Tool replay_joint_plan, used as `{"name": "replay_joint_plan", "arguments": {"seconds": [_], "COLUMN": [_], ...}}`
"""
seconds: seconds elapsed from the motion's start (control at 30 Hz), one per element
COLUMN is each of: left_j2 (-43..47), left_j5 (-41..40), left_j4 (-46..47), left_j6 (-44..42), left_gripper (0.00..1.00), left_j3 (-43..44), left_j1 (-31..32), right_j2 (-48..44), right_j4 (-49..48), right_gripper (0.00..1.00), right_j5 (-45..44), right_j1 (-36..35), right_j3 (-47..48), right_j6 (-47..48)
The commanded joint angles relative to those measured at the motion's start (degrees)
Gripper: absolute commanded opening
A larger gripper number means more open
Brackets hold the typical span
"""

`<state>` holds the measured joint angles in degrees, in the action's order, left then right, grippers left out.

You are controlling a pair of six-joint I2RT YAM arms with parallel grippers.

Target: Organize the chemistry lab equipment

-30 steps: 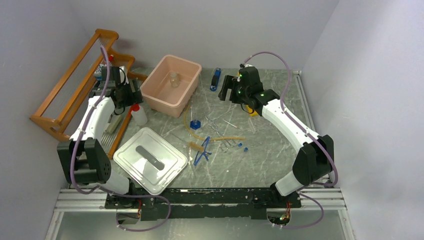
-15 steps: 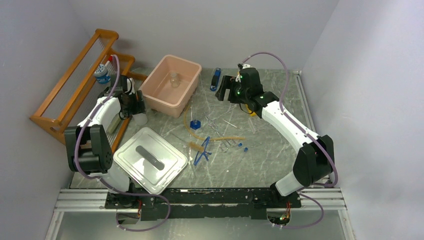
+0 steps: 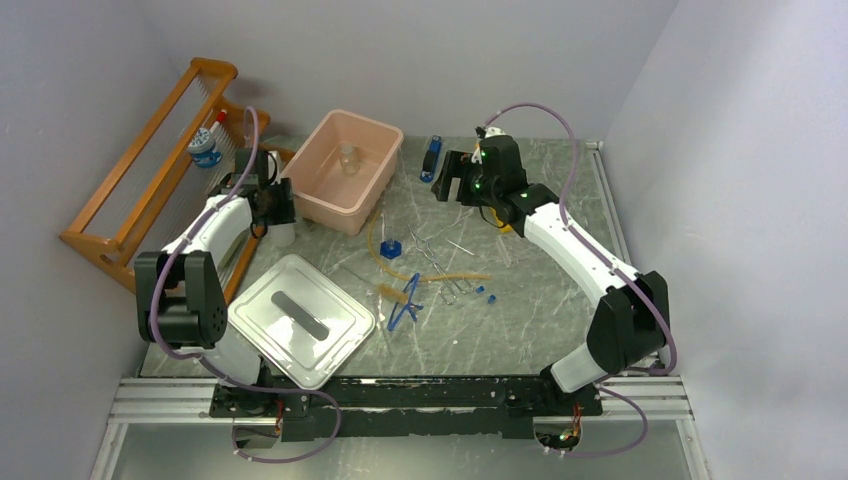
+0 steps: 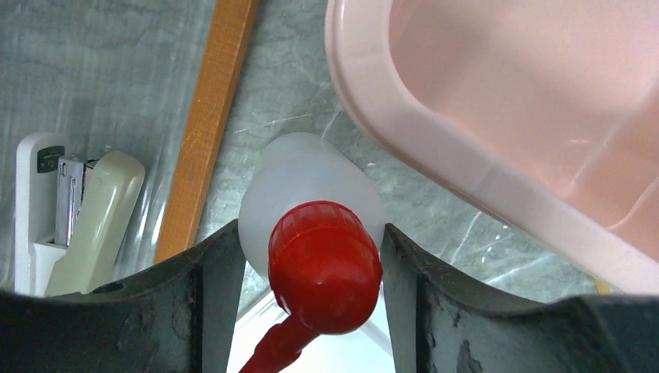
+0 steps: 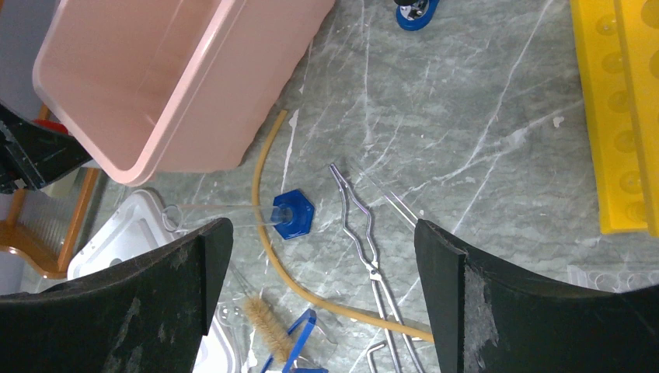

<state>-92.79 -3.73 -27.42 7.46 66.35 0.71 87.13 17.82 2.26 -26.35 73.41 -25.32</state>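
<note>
Left wrist: squeeze bottle (image 4: pixel 307 175) between jaws (red cap (image 4: pixel 325 264) up), beside tub (image 4: pixel 435 132).

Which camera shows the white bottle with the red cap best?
The left wrist view: the squeeze bottle is at its centre, red cap up, between the jaws. The top view shows only its small white body beside the pink tub. The right wrist view misses it.

Place: a robot test cell staged as a chemistry lab.
Enclosure: plain pale walls (image 3: pixel 400 60) at 9, 12 and 3 o'clock.
Desk: grey marble-look top (image 3: pixel 520 320), aluminium rail (image 3: pixel 660 400) at 6 o'clock.
Robots: left arm (image 3: pixel 215 225) and right arm (image 3: pixel 570 245), 2 in all.
Labware: wooden rack (image 3: pixel 150 160) at 10 o'clock, yellow holed rack (image 5: pixel 622 116), squeeze bottle (image 4: pixel 311 194), tan hose (image 3: pixel 445 277).
</note>
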Motion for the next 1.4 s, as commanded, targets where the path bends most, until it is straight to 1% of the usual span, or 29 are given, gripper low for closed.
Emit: {"name": "replay_joint_plan", "arguments": {"seconds": [0.0, 0.17, 0.33, 0.47, 0.53, 0.63, 0.73, 0.83, 0.93, 1.0, 1.1, 1.2, 1.3, 1.37], "left_j2": [2.62, 6.99, 14.68, 21.58, 24.73, 28.05, 29.04, 27.58, 23.91, 21.51, 16.42, 10.50, 4.56, 0.46], "left_j5": [-2.88, -2.02, -5.18, -7.55, -7.17, -2.26, 3.37, 9.21, 14.94, 15.68, 11.61, 5.41, 3.94, -2.31], "left_j4": [2.79, 1.46, -4.23, -8.09, -10.10, -10.32, -8.75, -6.87, -4.14, -0.55, 0.82, -0.09, -0.47, -1.14], "left_j6": [-0.21, 2.58, 6.71, 7.83, 8.72, 10.80, 12.45, 13.64, 14.17, 13.93, 13.30, 13.19, 11.28, 9.84], "left_gripper": [0.53, 0.52, 0.50, 0.50, 0.50, 0.51, 0.51, 0.51, 0.51, 0.51, 0.49, 0.48, 0.50, 0.49], "left_j3": [-1.69, -2.66, -1.93, 0.01, 2.71, 7.57, 11.85, 14.96, 16.60, 16.61, 18.08, 20.46, 22.20, 22.97], "left_j1": [0.68, 0.73, 0.74, 0.70, 0.70, 0.68, 0.65, 0.74, 1.23, 3.27, 7.17, 10.30, 12.78, 14.59], "right_j2": [-2.30, -2.52, -2.19, -2.09, -1.95, -1.96, -2.42, -2.92, -3.85, -4.51, -5.10, -5.61, -5.75, -5.58], "right_j4": [-1.39, -1.17, -0.47, -0.54, -0.23, -0.04, -0.17, -0.21, -0.74, -1.20, -1.33, -1.37, -1.43, -1.37], "right_gripper": [0.90, 0.90, 0.90, 0.89, 0.89, 0.89, 0.89, 0.89, 0.89, 0.89, 0.89, 0.89, 0.89, 0.89], "right_j5": [-1.03, -1.03, -0.46, 0.28, -0.22, -1.27, -1.80, -2.11, -2.16, -2.13, -2.13, -3.37, -4.13, -4.45], "right_j1": [-0.28, -0.28, -0.22, -0.34, -0.43, -0.41, -0.41, -0.44, -0.39, -0.45, -0.42, -0.39, -0.40, -0.39], "right_j3": [-1.07, -1.07, -0.88, -1.34, -0.97, -0.74, -0.71, -0.92, -1.85, -2.56, -3.17, -3.74, -4.27, -4.39], "right_j6": [0.92, 0.51, -0.28, -1.18, -1.35, -1.48, -1.39, -1.23, -1.21, -1.31, -1.30, -1.25, -1.09, -1.09]}}
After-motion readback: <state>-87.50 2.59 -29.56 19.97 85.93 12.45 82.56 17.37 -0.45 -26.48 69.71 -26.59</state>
